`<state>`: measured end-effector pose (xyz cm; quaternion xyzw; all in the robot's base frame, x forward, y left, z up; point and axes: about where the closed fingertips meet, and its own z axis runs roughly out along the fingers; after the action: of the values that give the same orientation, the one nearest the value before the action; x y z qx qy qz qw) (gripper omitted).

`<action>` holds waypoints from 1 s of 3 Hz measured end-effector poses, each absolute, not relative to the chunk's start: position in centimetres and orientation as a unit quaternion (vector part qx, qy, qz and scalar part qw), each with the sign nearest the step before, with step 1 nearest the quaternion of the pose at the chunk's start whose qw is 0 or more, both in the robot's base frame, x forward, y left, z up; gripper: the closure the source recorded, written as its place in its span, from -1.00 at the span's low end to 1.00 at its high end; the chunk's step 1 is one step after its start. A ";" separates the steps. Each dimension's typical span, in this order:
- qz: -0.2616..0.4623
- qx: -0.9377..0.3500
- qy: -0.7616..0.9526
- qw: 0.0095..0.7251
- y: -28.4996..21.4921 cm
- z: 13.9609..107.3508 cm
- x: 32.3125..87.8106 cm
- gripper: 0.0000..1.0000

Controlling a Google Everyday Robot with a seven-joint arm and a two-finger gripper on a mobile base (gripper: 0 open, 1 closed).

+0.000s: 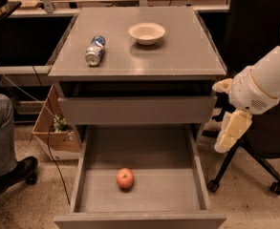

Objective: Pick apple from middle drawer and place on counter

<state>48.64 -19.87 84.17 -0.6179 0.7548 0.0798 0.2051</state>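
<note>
The apple (125,178), small and red-orange, lies on the floor of the open middle drawer (87,175), near its middle front. The grey counter (177,56) tops the cabinet. My gripper (220,117) hangs at the right side of the cabinet, level with the shut upper drawer, above and to the right of the apple. It is open and empty, with one beige finger (232,130) pointing down and the other (221,86) higher up.
A crushed silver-blue can (95,50) and a beige bowl (146,33) sit on the counter. The shallower upper drawer (134,109) is shut. An office chair (254,166) stands at the right. A cardboard box (56,132) and a person's leg (1,142) are at the left.
</note>
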 end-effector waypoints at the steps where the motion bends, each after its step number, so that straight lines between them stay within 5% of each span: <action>1: 0.132 -0.610 0.748 0.225 -18.7 78.2 49.8 -1.00; 3: 0.155 -0.602 0.745 0.242 -17.9 75.3 49.7 -1.00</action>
<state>49.70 -17.86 75.25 -0.6024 0.7446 0.1549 0.2422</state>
